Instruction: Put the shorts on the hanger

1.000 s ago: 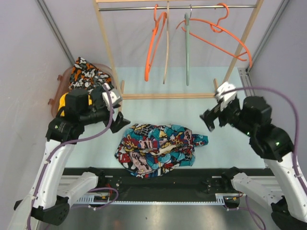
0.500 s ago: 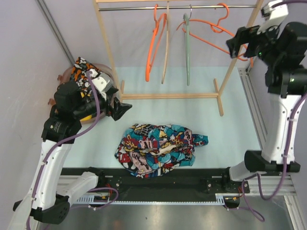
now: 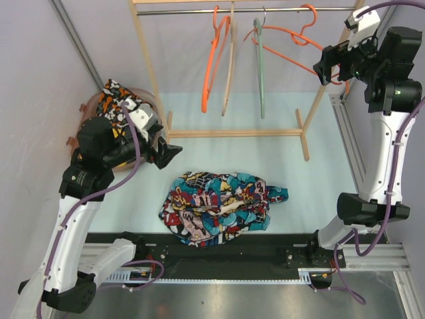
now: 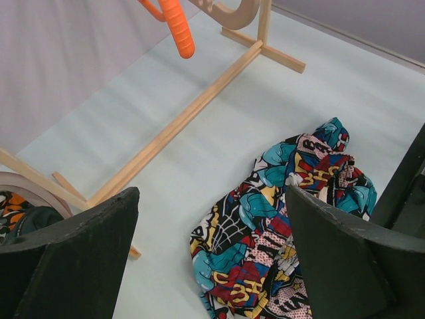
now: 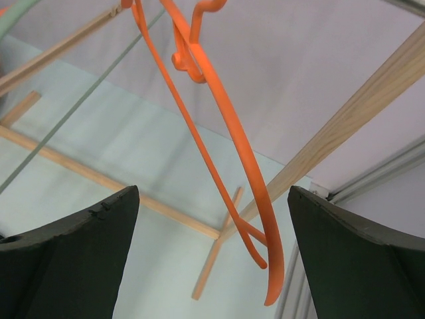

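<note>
The floppy comic-print cloth shorts (image 3: 222,207) lie crumpled in a heap on the pale teal worktop (image 3: 319,186), in front of the wooden garment rack (image 3: 232,133) and clear of its base bar. Nothing grips them. The wide triangular orange hanger of thin rod (image 3: 275,28) hangs by its curled hook from the rack's rail, at the right end, empty.

The left end effector (image 3: 166,151) hovers in front of the rack's left post, above and to the left of the shorts, fingers spread with nothing between them. The right end effector (image 3: 325,65) is raised beside the rack's right post, close to the hanger (image 5: 219,119), also spread wide and not touching the rod.

The task looks barely begun: the hanger has yet to be grasped and taken off the rack, and the shorts have yet to be lifted and draped over it.
</note>
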